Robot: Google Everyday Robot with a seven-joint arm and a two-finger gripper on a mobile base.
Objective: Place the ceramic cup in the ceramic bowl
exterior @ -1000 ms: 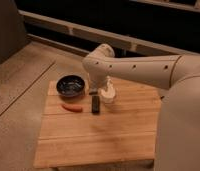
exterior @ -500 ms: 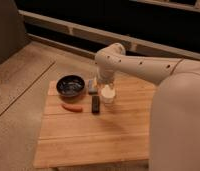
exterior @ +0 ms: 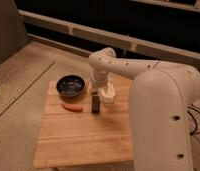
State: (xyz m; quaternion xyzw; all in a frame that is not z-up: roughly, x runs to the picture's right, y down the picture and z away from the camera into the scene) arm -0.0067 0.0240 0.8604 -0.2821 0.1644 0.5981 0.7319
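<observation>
Ceramic cup (exterior: 108, 95) at gripper (exterior: 103, 89), black bar (exterior: 95, 104) beside, ceramic bowl (exterior: 60, 88) near.

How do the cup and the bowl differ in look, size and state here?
The cup is pale cream; the bowl is dark with pale speckles inside. The cup is narrow, the bowl wide and shallow. The gripper is at the cup; the bowl sits apart, untouched. Both stand upright on the wooden board.

One high camera looks down at gripper (exterior: 105, 89) over wooden board (exterior: 88, 140).
</observation>
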